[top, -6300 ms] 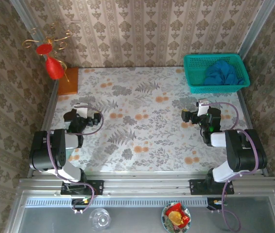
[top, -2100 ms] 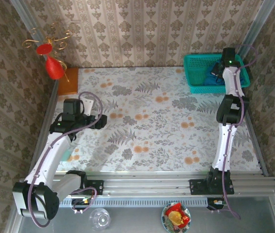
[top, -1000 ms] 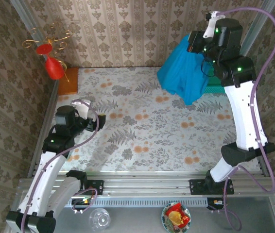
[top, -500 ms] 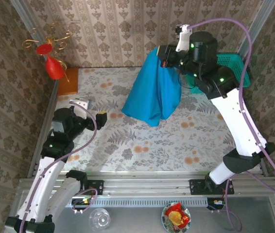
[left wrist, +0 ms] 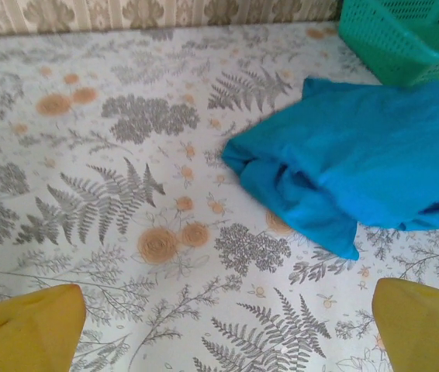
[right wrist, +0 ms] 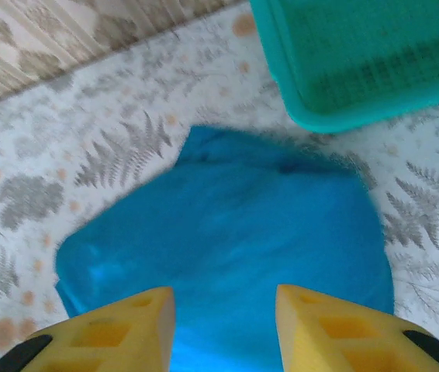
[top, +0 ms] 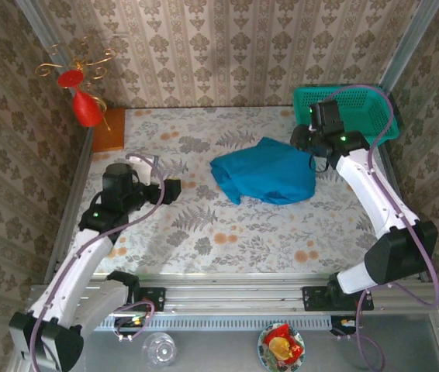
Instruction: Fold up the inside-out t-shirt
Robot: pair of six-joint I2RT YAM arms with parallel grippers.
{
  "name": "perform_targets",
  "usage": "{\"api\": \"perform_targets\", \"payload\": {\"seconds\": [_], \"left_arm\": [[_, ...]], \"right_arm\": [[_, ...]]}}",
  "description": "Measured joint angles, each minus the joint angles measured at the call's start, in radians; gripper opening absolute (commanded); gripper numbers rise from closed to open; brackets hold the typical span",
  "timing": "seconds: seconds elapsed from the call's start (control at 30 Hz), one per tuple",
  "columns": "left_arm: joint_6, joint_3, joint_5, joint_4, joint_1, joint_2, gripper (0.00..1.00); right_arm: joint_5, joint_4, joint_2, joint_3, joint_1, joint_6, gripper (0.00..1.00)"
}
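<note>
Top external: crumpled blue t-shirt (top: 264, 180) lies on the table right of centre, near the teal mesh basket (top: 371, 116) in the far-right corner. Right gripper (top: 309, 146) sits over its far-right edge, jaws partly apart. Left gripper (top: 174, 190) is left of the shirt, jaws wide. A wooden block (top: 109, 129) sits in the far-left corner.

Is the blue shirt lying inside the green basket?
No, the blue shirt lies crumpled on the table, outside the basket.
</note>
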Motion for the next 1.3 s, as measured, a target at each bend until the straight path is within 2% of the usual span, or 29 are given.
{"api": "perform_targets", "payload": {"seconds": [0.23,0.4,0.6,0.73,0.97,1.13,1.3], "left_arm": [[-0.093,0.005,0.026,0.048,-0.027,0.187,0.88],[-0.166,0.043,0.049,0.085,-0.091,0.378,0.84],[-0.261,0.142,0.076,0.133,-0.186,0.617,0.8],[-0.311,0.216,0.087,0.155,-0.237,0.752,0.8],[-0.366,0.325,0.081,0.157,-0.278,0.912,0.78],[-0.371,0.39,0.069,0.139,-0.286,0.988,0.71],[-0.387,0.436,0.041,0.124,-0.289,1.05,0.59]], "right_arm": [[-0.036,0.022,-0.074,-0.241,0.019,-0.003,0.33],[-0.077,0.069,-0.005,-0.341,0.146,-0.012,0.3],[-0.077,0.141,0.18,-0.347,0.28,-0.026,0.34],[-0.027,0.147,0.29,-0.322,0.303,-0.034,0.43],[0.071,0.164,0.371,-0.292,0.306,-0.058,0.43],[0.113,0.17,0.381,-0.285,0.31,-0.083,0.32],[0.146,0.184,0.387,-0.282,0.314,-0.096,0.13]]}}
